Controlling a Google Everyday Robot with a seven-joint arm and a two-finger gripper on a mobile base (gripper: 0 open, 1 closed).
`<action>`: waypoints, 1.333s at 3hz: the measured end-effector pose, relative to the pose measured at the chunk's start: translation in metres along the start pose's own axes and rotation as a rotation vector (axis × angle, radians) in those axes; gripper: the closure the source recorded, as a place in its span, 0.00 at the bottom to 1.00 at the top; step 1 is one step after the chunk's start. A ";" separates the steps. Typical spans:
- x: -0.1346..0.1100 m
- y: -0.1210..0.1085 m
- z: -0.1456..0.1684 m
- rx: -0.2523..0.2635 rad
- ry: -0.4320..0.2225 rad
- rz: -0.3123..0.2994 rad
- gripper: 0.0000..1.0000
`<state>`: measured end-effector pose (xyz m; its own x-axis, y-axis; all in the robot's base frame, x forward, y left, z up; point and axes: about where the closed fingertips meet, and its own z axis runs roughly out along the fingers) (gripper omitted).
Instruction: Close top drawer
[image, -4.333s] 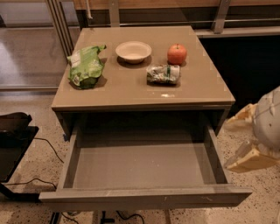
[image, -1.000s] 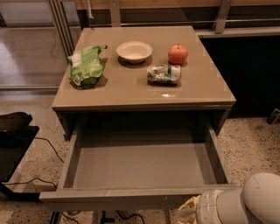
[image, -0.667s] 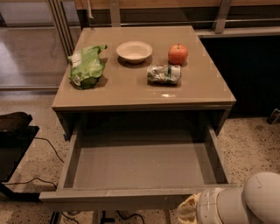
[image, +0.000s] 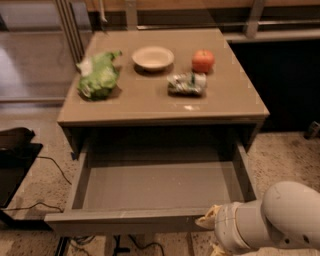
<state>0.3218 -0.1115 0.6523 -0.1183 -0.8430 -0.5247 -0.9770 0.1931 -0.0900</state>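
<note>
Leftmost, a black object (image: 14, 150) sits on the speckled floor beside the cabinet (image: 150, 102). On the cabinet's top lie a green bag (image: 99, 76), then a pale bowl (image: 152, 57), a crumpled packet (image: 186, 83) and a red fruit (image: 203, 61), all apart from one another. Below the top, the top drawer (image: 120, 221) stands pulled far out, its scuffed front nearest the camera. At lower right the gripper (image: 210, 235), on a white arm (image: 285, 217), is just beside the right end of the drawer's front; whether it is spread or pressed together I cannot tell.
</note>
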 end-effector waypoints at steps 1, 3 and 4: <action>0.000 0.001 0.000 0.000 0.000 0.000 0.41; -0.015 -0.086 0.012 0.049 -0.024 -0.012 0.87; -0.008 -0.120 0.002 0.093 -0.002 0.005 1.00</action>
<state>0.4410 -0.1264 0.6655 -0.1226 -0.8412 -0.5267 -0.9558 0.2430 -0.1656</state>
